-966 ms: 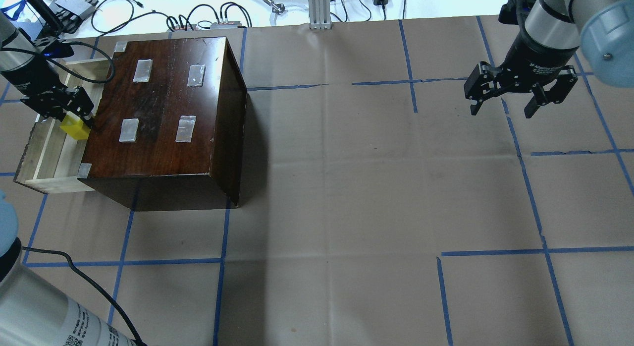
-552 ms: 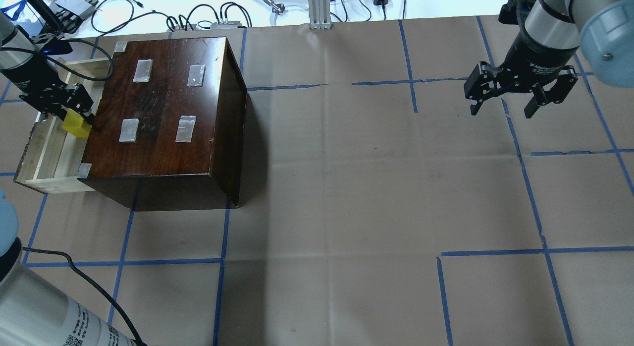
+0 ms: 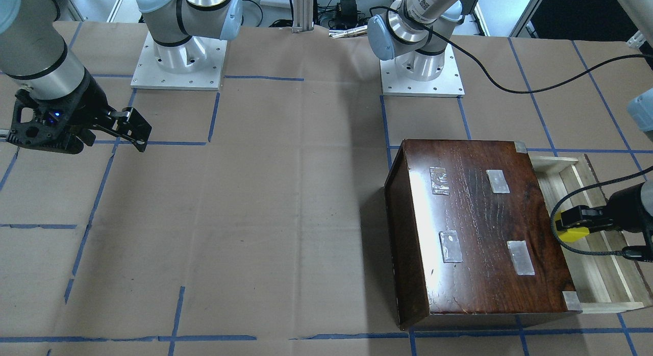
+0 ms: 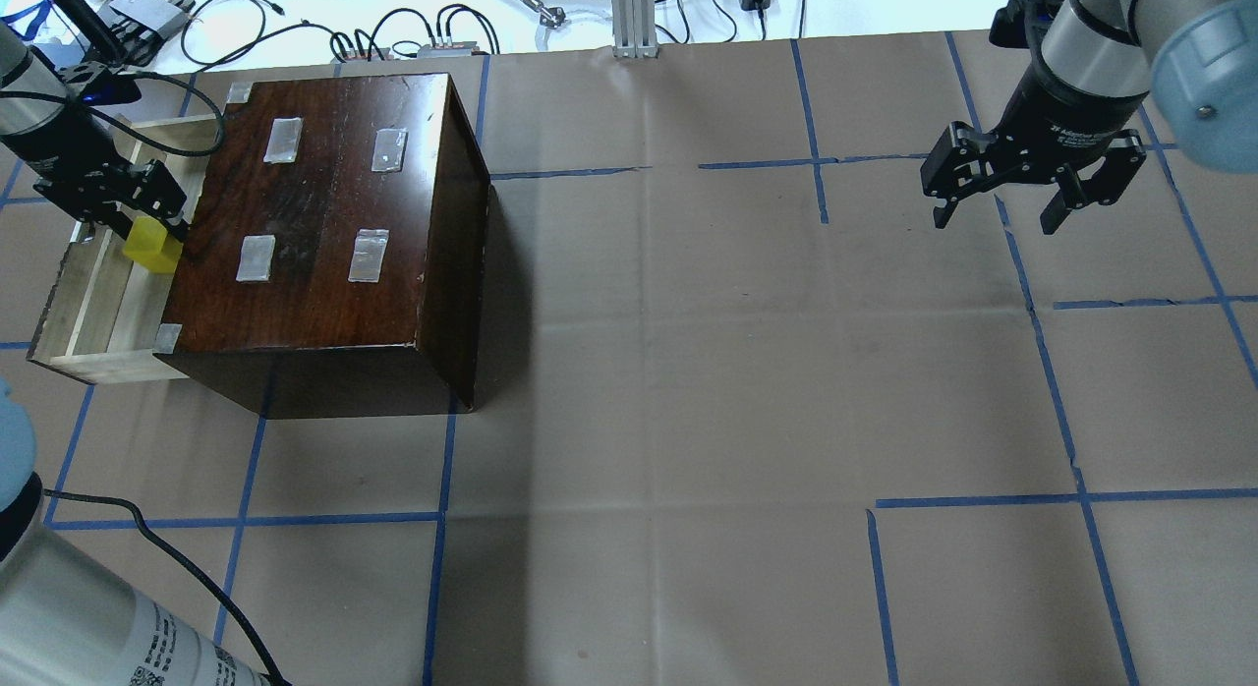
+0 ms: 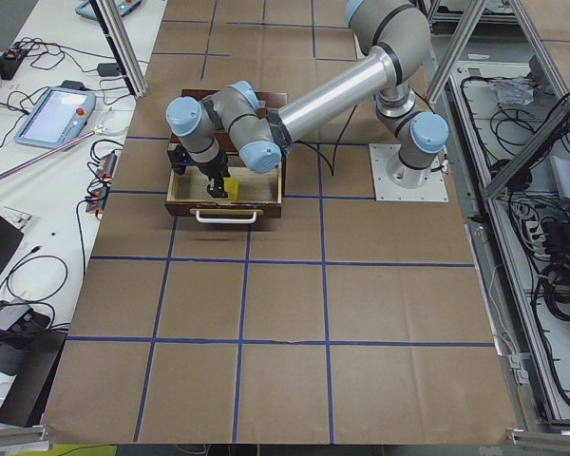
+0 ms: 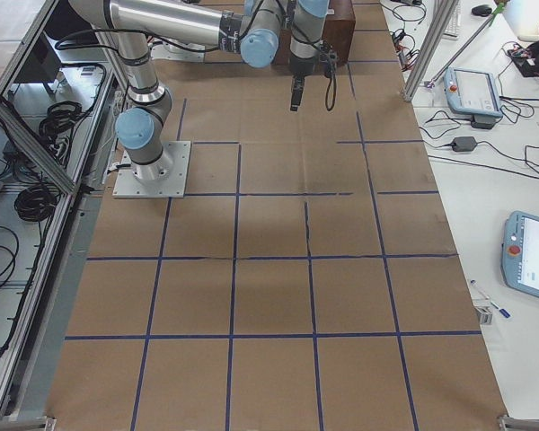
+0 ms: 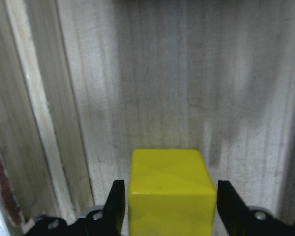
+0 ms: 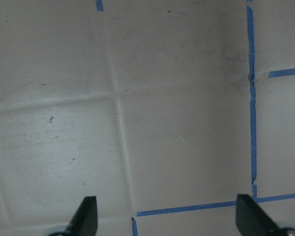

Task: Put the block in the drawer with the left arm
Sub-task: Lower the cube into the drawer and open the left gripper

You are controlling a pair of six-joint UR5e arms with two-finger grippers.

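Note:
The small yellow block (image 4: 150, 248) is between the fingers of my left gripper (image 4: 147, 230), which is opening, inside the open pale-wood drawer (image 4: 93, 283) that sticks out of the dark brown cabinet (image 4: 324, 214). In the left wrist view the block (image 7: 172, 191) sits between the two black fingers (image 7: 115, 206) on the drawer floor (image 7: 162, 98). In the front view the block (image 3: 571, 233) rests beside the cabinet's (image 3: 479, 223) edge, in the drawer (image 3: 607, 279). My right gripper (image 4: 995, 214) is open and empty, far to the right, above the paper.
Brown paper with blue tape lines (image 4: 629, 371) covers the table. Cables and small devices (image 4: 413, 37) lie along the far edge behind the cabinet. The right wrist view shows only paper between the open fingertips (image 8: 86, 216).
My left gripper with the block has shifted slightly toward the far side of the drawer. The right arm has not moved.

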